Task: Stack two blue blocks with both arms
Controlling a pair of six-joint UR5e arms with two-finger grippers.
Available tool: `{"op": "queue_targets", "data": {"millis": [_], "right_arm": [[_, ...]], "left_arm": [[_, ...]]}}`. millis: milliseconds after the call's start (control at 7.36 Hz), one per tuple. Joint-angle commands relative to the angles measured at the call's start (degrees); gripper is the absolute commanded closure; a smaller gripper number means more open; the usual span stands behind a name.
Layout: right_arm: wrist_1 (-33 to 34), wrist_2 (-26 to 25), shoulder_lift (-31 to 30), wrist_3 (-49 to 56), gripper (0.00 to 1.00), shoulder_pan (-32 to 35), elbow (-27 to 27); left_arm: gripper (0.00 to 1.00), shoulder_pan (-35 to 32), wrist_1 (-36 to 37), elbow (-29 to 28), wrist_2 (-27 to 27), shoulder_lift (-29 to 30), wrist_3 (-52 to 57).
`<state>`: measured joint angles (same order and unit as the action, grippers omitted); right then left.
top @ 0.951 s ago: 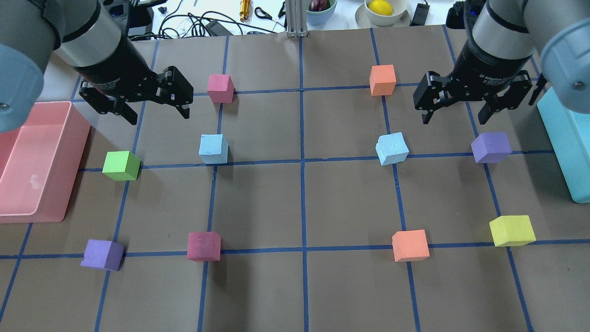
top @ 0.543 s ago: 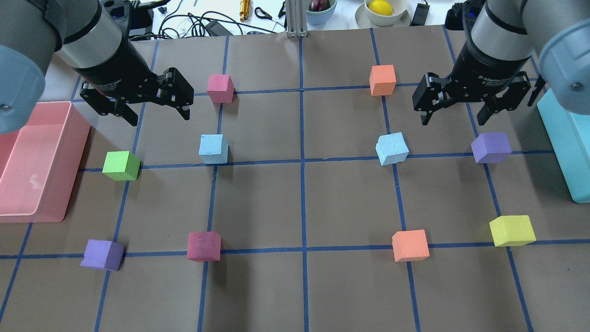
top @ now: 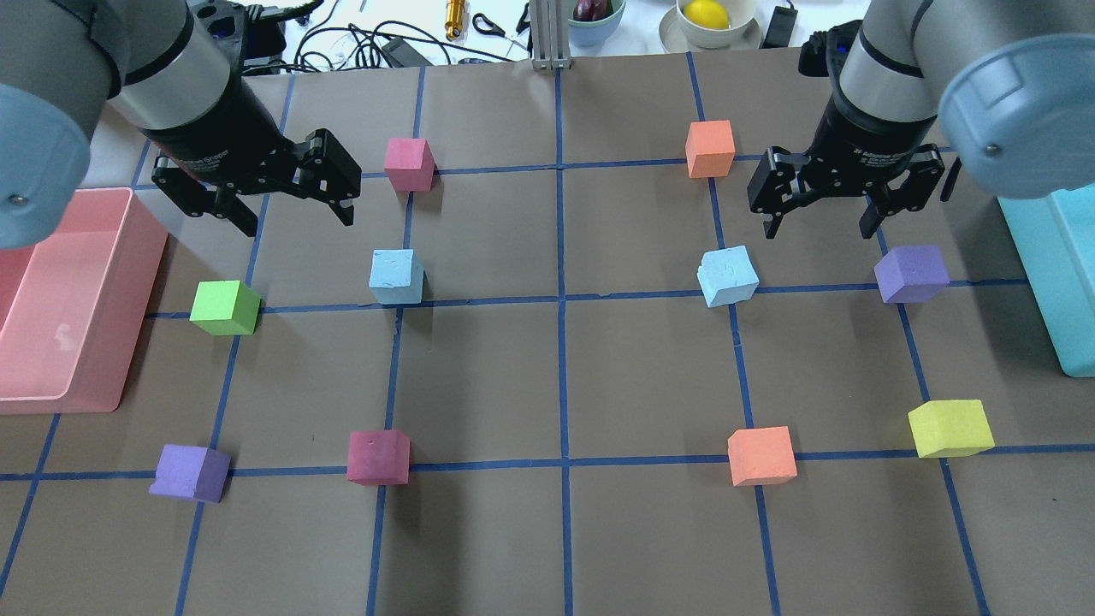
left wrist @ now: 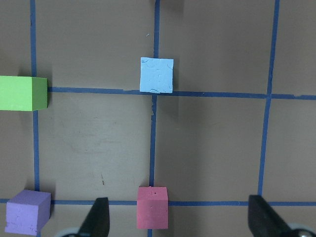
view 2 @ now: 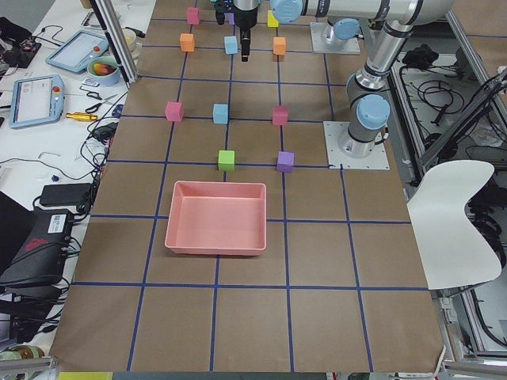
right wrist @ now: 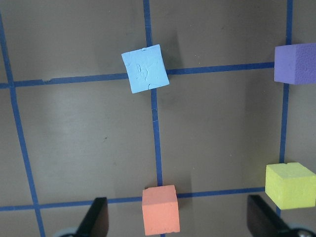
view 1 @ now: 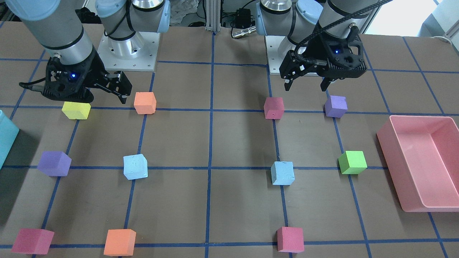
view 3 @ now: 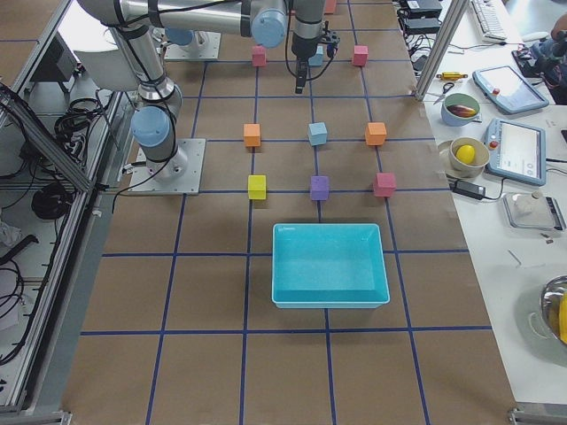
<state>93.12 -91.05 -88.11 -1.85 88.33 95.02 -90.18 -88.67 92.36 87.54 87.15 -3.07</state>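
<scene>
1. A pale sky-blue foam cube (view 1: 135,166) is seen resting on the brown paper-covered table (view 1: 244,143), on a blue tape line in the view's left half.
2. A second pale sky-blue foam cube (view 1: 282,173) is seen well apart from it, in the right half.
3. The black two-finger left gripper (view 1: 305,86) is held above the table with its jaws spread, near a crimson foam cube (view 1: 274,108) and a purple foam cube (view 1: 335,106).
4. The black two-finger right gripper (view 1: 106,97) is held high above the table, near a yellow foam cube (view 1: 76,110) and an orange foam cube (view 1: 145,103); only one finger is shown.
5. A green foam cube (view 1: 353,162) is set between the second pale sky-blue foam cube and a pink plastic tray (view 1: 391,143).
</scene>
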Motion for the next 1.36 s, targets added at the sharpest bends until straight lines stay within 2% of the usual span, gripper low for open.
{"op": "queue_targets", "data": {"millis": [0, 272, 407, 815, 1222], "right_arm": [[8.26, 0.61, 5.29, 0.27, 0.00, 0.09, 1.04], [18.89, 0.61, 9.70, 13.46, 0.00, 0.09, 4.54], [23.73, 0.70, 11.01, 16.15, 0.00, 0.09, 6.74], [34.03, 0.79, 18.21, 15.83, 0.00, 0.18, 9.75], [34.85, 2.81, 20.60, 15.56, 0.00, 0.18, 9.48]], "left_arm": [[0.00, -0.09, 0.25, -0.07, 0.00, 0.48, -0.18], [0.00, -0.18, 0.25, -0.07, -0.09, 0.73, 0.08], [0.00, -0.09, 0.69, -0.60, 0.61, 2.05, 0.17], [0.00, -0.35, 9.09, -1.13, -0.09, 10.20, -0.27], [0.00, -0.61, 17.10, -0.69, -0.09, 18.56, -0.27]]}}
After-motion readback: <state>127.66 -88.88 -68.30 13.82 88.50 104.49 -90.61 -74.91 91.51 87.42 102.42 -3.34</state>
